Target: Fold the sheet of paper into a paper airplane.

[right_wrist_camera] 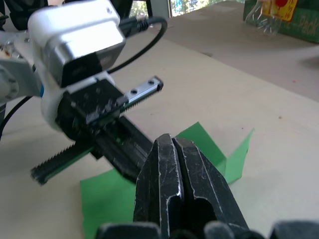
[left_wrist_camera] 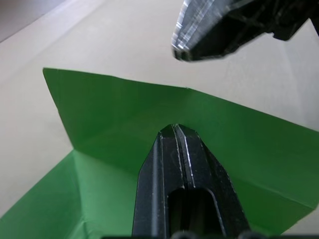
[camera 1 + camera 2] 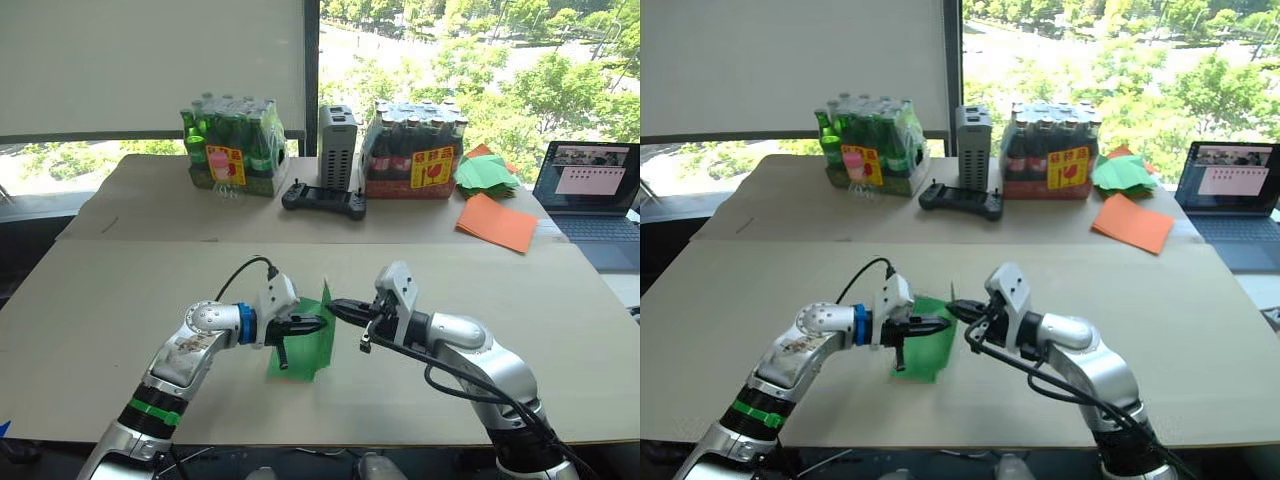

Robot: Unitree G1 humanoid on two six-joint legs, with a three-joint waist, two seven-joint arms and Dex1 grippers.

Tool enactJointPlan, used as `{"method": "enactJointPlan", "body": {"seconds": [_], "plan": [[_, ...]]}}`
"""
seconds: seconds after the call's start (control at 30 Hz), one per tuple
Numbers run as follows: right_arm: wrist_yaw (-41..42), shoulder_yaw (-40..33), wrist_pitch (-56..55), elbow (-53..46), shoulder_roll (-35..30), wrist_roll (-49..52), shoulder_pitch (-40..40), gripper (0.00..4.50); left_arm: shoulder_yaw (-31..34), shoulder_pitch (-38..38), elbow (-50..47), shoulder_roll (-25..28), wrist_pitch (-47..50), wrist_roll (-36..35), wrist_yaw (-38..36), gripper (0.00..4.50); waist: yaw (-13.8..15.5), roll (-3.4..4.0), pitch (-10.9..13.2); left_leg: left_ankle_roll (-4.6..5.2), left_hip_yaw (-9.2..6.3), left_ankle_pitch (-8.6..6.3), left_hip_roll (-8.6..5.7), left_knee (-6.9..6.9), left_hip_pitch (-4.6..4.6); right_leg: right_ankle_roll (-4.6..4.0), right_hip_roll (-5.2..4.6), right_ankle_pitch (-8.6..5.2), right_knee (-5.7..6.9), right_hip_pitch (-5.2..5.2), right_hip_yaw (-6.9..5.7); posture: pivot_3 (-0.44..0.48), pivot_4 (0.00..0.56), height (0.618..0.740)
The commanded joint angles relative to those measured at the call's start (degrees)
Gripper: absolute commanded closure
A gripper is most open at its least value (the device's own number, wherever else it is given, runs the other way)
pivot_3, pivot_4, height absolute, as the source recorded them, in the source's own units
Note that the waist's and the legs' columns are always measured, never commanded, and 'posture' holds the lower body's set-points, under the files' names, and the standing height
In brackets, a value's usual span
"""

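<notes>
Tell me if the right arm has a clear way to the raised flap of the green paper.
Probably yes. The right gripper hangs beside the paper, its fingers shut and pointing at the raised flap, with nothing between. The left gripper is shut at the sheet, above the table.

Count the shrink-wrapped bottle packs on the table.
2. The green bottle pack stands at the far left; the dark bottle pack stands at the far right, a grey box between them.

Both tools, left (image 3: pixel 940 324) and right (image 3: pixel 955 309), meet tip to tip over the green sheet of paper (image 3: pixel 925 352) on the table (image 3: pixel 760 280).
</notes>
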Motion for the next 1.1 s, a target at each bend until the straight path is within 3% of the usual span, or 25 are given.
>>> {"method": "enactJointPlan", "body": {"seconds": [0.03, 0.23, 0.47, 1.0, 1.1], "plan": [[-1.09, 0.81, -0.70, 0.28, 0.43, -0.43, -2.42, 4.47, -0.45, -0.62, 0.02, -0.19, -1.11, 0.42, -0.16, 4.50, 0.07, 0.00, 0.00, 0.00, 0.01, 0.00, -0.01, 0.00, -0.01, 0.00, -0.01, 0.00, 0.00, 0.00, 0.00, 0.000, 0.150, 0.740], [-2.83, 7.07, -0.49, 4.89, -4.64, -9.14, -2.68, 4.47, 0.56, -0.44, 0.19, 0.62, -1.28, 0.57, -0.24, 4.50, 0.24, 0.00, 0.00, 0.00, 0.03, 0.00, -0.03, 0.01, -0.04, 0.00, -0.05, 0.00, -0.06, 0.01, 0.00, 0.000, 0.150, 0.740], [-3.61, 9.09, 2.29, 5.25, -9.78, -13.43, 0.12, 4.47, 3.52, 3.93, 2.49, 4.10, -2.78, 1.10, 1.02, 4.50, 0.13, 0.00, 0.00, 0.00, 0.03, 0.00, -0.02, 0.00, -0.04, 0.00, -0.04, 0.00, -0.04, -0.02, 0.01, 0.000, 0.150, 0.740], [-6.21, 8.43, -0.46, 6.96, -7.08, -15.02, 3.57, 4.47, 5.09, 8.38, 5.21, 4.81, -4.47, 2.35, 4.20, 4.50, 0.12, 0.00, -0.02, 0.00, 0.05, 0.00, -0.01, 0.00, 0.19, 0.00, -0.04, 0.00, -0.03, 0.18, 0.01, 0.000, 0.150, 0.740], [-8.41, 4.43, 0.92, 6.36, -3.97, -12.31, 3.83, 3.60, 4.99, 7.90, 4.43, 4.28, -4.09, 1.84, 4.34, 4.50, 0.14, 0.00, -0.02, 0.00, 0.05, 0.00, -0.01, 0.00, 0.18, 0.00, -0.04, 0.00, -0.02, 0.17, 0.02, 0.000, 0.150, 0.740]]}}
